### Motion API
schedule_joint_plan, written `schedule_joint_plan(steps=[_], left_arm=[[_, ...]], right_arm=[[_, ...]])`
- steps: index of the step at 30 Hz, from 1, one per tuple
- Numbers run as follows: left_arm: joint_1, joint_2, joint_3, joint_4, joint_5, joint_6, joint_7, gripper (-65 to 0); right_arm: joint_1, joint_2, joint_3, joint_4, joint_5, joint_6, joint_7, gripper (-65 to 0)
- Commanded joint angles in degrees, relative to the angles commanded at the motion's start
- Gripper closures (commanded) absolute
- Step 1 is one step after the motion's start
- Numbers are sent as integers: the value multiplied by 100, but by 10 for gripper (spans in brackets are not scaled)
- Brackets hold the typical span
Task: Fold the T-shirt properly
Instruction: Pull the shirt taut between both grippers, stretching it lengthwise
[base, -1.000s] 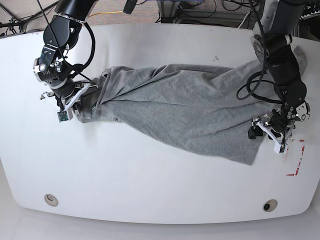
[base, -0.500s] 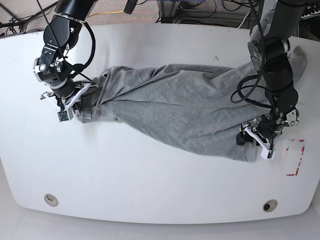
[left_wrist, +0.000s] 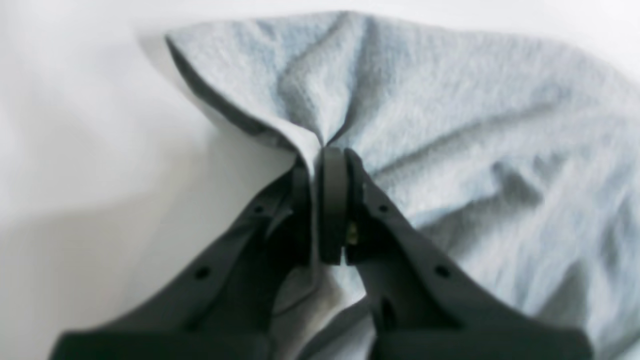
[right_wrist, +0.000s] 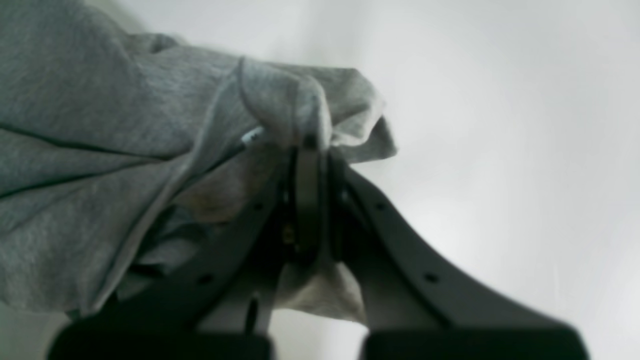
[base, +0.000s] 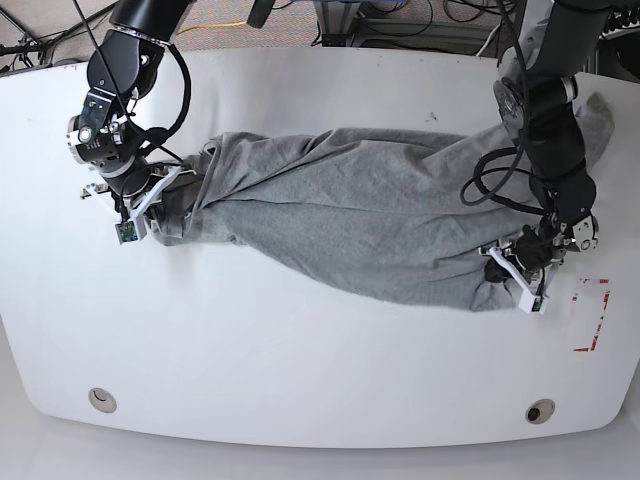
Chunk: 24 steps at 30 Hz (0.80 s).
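At the near right, the left end effector (left_wrist: 324, 155) pinches a gathered fold of the grey T-shirt (base: 350, 225), the cloth creasing sharply between its fingertips. Somewhat farther back, at the left, the right end effector (right_wrist: 320, 150) is pressed together on another bunched edge of the T-shirt. Between them the T-shirt lies on the white worktop (base: 280, 370) in long slanting folds, and its rumpled far part reaches the far right, behind the left arm (base: 550, 130).

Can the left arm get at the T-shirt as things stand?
Yes, by the look of it: the left gripper seems already closed on a pinch of the T-shirt, with nothing visible in the way.
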Motion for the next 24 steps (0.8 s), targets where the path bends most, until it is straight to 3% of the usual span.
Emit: schedule_joint_plan(steps=[7, 17, 24], left_arm=[[334, 35, -79, 1310, 0, 0, 545, -6], [273, 44, -79, 3349, -9, 0, 1670, -6], [70, 44, -53, 4149, -9, 0, 2295, -6]], right_arm=[[35, 0, 0, 334, 0, 0, 0, 0], [844, 44, -26, 334, 0, 9, -9, 0], [1248, 53, -35, 334, -18, 9, -26, 0]])
